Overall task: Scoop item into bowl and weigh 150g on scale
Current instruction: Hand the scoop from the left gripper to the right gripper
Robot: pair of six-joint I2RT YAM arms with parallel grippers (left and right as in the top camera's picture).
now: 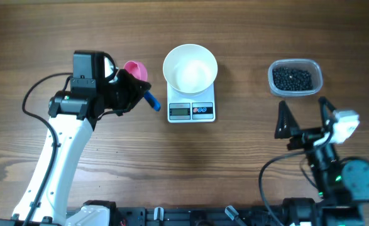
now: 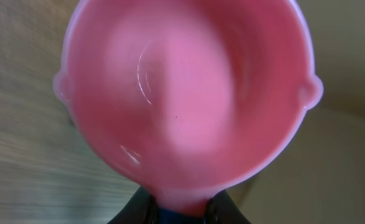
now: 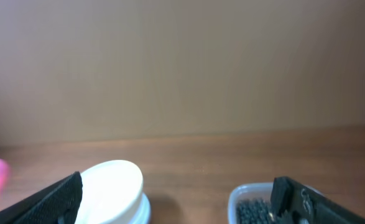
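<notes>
Pink is the colour of the scoop (image 1: 134,69), and the left claw (image 1: 132,93) is squeezed tight on it, close to where the round cup meets the blue handle (image 1: 153,100). The handle end sticks out of the claw toward the scale (image 1: 192,110). From the left wrist camera the pink cup fills almost the whole view. It looks blurry, its inside is plain pink, and its neck runs down between the two dark fingers (image 2: 129,214) at the bottom edge. The scoop is just to the left of the white bowl (image 1: 190,66) and does not touch it. It hangs above the wooden table (image 1: 234,163). The bowl sits on top of the scale, and its inside shows smooth white. The scale's little grey screen faces the robot, but the numbers are too small to read. The black beans (image 1: 292,78) lie in a heap in the clear tub (image 1: 316,80), which stands well to the right of the bowl. The right claw (image 1: 305,108) is spread wide open with nothing in it. It sits near the tub on the robot's side and does not touch it. From its own camera, the bowl and the tub of beans show between its two fingers, farther off.
</notes>
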